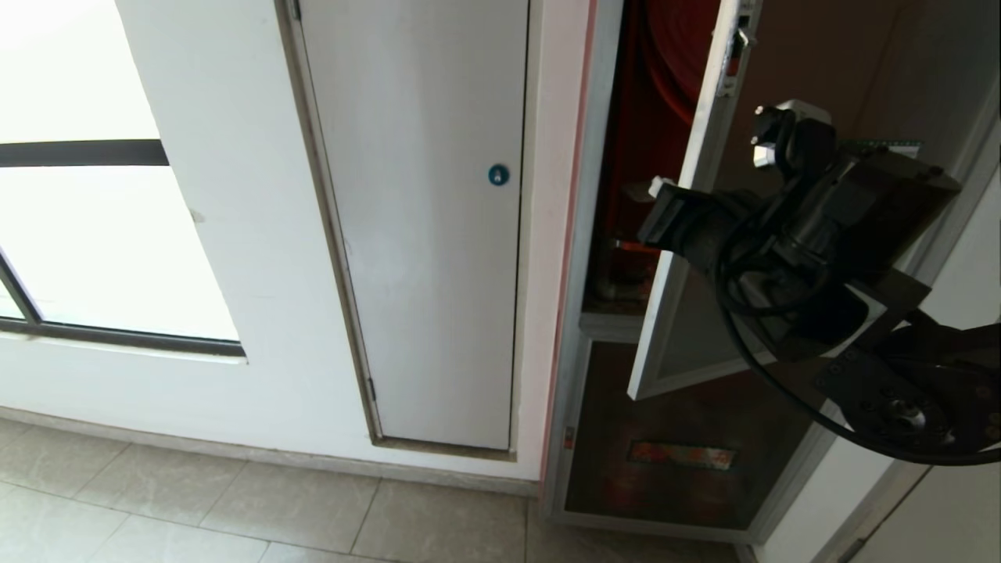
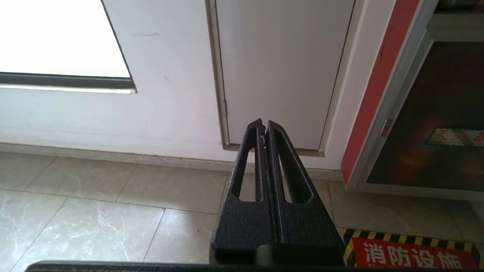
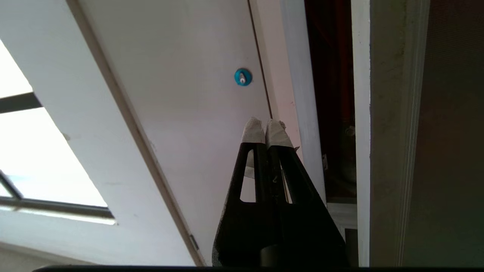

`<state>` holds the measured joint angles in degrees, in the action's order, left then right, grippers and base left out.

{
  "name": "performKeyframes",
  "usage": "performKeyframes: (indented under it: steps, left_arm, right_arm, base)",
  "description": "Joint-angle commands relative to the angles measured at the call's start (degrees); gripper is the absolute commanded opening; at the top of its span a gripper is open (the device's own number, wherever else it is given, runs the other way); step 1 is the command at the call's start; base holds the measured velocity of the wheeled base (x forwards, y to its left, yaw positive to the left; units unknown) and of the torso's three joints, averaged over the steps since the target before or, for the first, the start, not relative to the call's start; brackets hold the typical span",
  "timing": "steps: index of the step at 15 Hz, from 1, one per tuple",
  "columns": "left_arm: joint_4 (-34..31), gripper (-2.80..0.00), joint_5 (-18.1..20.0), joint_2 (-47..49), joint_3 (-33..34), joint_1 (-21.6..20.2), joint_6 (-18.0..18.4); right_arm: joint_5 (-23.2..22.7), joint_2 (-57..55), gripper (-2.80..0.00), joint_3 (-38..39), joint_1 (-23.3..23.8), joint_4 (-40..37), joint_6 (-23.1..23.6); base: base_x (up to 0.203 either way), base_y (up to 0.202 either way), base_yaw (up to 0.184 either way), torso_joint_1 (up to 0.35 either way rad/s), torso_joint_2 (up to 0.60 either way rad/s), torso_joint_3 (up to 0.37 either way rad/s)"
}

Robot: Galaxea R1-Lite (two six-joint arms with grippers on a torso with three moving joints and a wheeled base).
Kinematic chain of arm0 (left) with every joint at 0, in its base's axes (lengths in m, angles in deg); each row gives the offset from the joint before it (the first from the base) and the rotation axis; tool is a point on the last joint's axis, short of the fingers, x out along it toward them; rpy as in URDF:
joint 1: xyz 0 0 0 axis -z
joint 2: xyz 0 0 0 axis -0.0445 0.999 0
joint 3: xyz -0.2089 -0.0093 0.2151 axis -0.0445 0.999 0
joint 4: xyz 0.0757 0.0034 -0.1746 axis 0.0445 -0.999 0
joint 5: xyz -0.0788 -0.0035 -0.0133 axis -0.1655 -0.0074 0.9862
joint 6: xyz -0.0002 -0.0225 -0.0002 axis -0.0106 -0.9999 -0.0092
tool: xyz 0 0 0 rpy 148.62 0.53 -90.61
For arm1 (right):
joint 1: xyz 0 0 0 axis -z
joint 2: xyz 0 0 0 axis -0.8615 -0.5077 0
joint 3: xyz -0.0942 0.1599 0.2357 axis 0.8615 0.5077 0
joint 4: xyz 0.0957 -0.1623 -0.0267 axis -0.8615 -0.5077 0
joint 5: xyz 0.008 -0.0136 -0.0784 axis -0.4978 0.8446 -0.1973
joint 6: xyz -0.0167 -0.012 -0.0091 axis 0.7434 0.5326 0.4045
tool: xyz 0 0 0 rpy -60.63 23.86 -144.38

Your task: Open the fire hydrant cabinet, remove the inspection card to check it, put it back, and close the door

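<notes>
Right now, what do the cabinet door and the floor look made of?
Door: apparently dark tinted glass in a pale, matte metal frame, likely aluminium, judging by its thin straight edge. Floor: glossy veined tiles with grout lines, stone or ceramic.

R arm raised, pincer (image 3: 266, 130) shut, empty. L pincer (image 2: 264, 126) shut, empty, low, pointing forward.

My own right arm (image 1: 813, 258) hides much of the door (image 1: 688, 234); the cabinet (image 1: 626, 195) interior runs off the top edge, too dark to read.
</notes>
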<state>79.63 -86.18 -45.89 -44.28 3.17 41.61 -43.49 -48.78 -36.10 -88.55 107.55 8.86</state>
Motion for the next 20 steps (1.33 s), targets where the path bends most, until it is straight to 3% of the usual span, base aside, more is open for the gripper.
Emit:
performKeyframes:
  steps: [1,3,7,12,20]
  left_arm:
    - [0.05,-2.80,0.00,0.07,0.01,-0.01,0.00]
    - [0.05,-2.80,0.00,0.07,0.01,-0.01,0.00]
    - [-0.04,-2.80,0.00,0.07,0.01,-0.01,0.00]
    - [0.04,-2.80,0.00,0.07,0.01,-0.01,0.00]
    - [0.05,-2.80,0.00,0.07,0.01,-0.01,0.00]
  right_arm:
    - [3.65,-3.78,-2.80,0.11,-1.85,5.33,1.74]
    - [7.77,-6.57,-2.80,0.10,-2.54,12.67,5.30]
    - [15.21,-14.36,-2.80,-0.97,-4.49,26.95,17.35]
    - [16.68,-16.80,-2.80,-7.99,-4.95,27.29,20.06]
    - [20.14,-20.91,-2.80,-14.04,-3.72,26.60,20.10]
  base:
    - [0.000,0.000,0.000,0.000,0.00,0.000]
    - [0.000,0.000,0.000,0.000,0.00,0.000]
    - [0.000,0.000,0.000,0.000,0.00,0.000]
    - [0.000,0.000,0.000,0.000,0.00,0.000]
    - [0.000,0.000,0.000,0.000,0.00,0.000]
